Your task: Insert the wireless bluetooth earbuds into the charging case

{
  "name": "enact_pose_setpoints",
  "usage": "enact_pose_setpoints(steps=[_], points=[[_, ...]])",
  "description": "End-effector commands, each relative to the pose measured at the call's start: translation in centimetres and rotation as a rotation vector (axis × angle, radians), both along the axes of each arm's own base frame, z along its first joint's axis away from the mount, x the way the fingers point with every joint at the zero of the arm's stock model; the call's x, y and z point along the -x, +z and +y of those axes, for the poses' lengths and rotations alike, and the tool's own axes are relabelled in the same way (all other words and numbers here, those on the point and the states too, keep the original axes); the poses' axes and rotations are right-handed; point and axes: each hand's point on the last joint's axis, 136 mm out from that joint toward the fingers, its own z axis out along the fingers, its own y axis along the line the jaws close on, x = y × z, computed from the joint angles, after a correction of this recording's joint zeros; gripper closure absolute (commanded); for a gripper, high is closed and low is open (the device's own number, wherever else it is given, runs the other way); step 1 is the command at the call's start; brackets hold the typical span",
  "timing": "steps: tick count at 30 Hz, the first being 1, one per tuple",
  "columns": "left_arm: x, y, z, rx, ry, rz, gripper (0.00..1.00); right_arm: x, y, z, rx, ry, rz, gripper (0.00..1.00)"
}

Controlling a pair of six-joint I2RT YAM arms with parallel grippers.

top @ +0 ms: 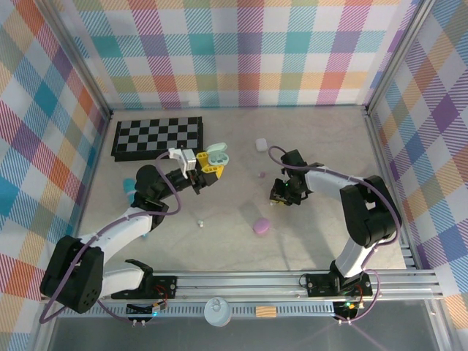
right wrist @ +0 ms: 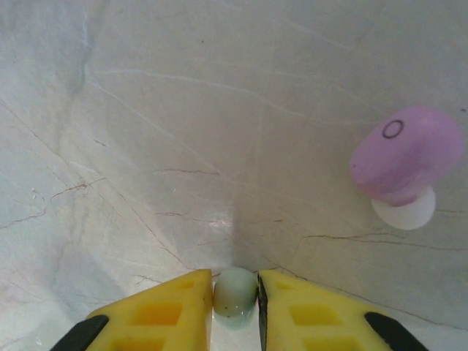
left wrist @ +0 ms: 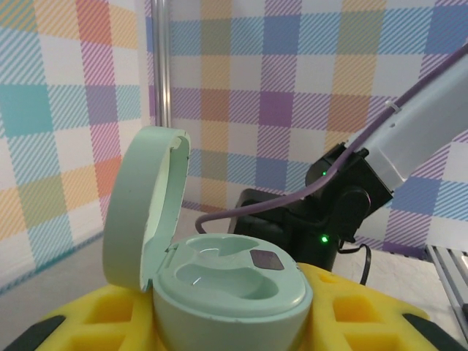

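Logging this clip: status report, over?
Left gripper shut on open charging case. Right gripper shut on pale earbud at table. Nothing blocking; purple earbud lies nearby.

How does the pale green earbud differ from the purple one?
The pale green earbud sits pinched in the right gripper; the purple earbud lies free on the table. The green one looks plain and round; the purple one shows a ring mark and a white tip. Both are tiny and rounded.

Left arm extended; left gripper (top: 207, 168) just off the chessboard's (top: 157, 137) near right corner, jaws clamped on the open charging case (top: 217, 154). Right arm folded inward; right gripper (top: 279, 199) well right of the chessboard, pointing down, jaws pinching a pale earbud (right wrist: 235, 291).
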Motion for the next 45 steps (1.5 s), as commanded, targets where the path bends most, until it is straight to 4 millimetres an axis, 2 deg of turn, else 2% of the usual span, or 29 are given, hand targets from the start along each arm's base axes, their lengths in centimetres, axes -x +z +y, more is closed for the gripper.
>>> enact_pose_setpoints(steps=[1,8,16,19,38,45], points=[[0.6,0.0,-0.1,-0.002,-0.007,-0.022,0.68,-0.4,0.4,0.6,-0.023,0.031,-0.013,0.72],[0.6,0.2,-0.3,0.002,-0.018,-0.022,0.68,-0.2,2.2,0.8,-0.112,0.024,-0.091,0.69],[0.9,0.3,-0.8,0.018,-0.046,-0.021,0.68,0.6,1.7,0.0,-0.219,-0.092,-0.093,0.68],[1.0,0.0,-1.1,0.013,-0.058,-0.014,0.68,0.5,1.6,0.2,-0.278,-0.118,-0.095,0.67],[0.9,-0.3,-1.6,0.017,-0.074,0.000,0.67,0.0,0.0,0.8,-0.297,-0.104,-0.058,0.66],[0.9,-0.3,-1.7,0.018,-0.077,-0.003,0.68,-0.3,0.7,1.5,-0.344,-0.087,-0.076,0.67]])
